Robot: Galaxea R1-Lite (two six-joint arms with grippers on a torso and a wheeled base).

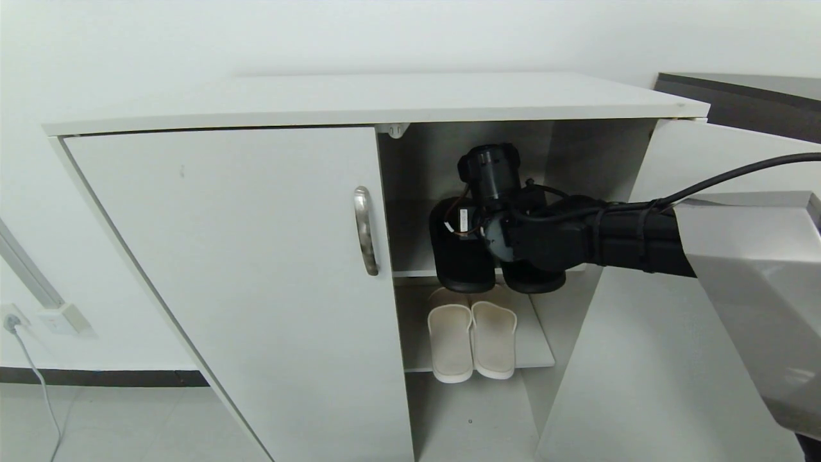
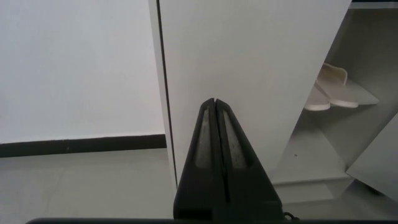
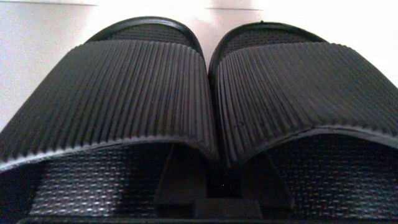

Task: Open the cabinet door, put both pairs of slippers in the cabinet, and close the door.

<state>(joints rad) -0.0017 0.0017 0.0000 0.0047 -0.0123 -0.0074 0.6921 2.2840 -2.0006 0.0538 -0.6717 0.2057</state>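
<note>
Right jaws are pinching the black slippers (image 3: 211,93) together by their touching inner edges, holding the pair in the cabinet (image 1: 385,96) at the upper shelf (image 1: 410,273), on the open right side. The heels are hanging over that shelf's near edge, and I cannot tell whether the soles are resting on it. Left jaws are pressed together on nothing, pointing at the closed left door (image 1: 224,256). The white slippers (image 1: 473,340) are lying side by side on the lower shelf (image 1: 535,350). The right door (image 1: 641,353) is standing open. By my reading, the second pair is being placed. Next, the right jaws need to push the pair farther in, spread, back out, then swing the right door shut.
</note>
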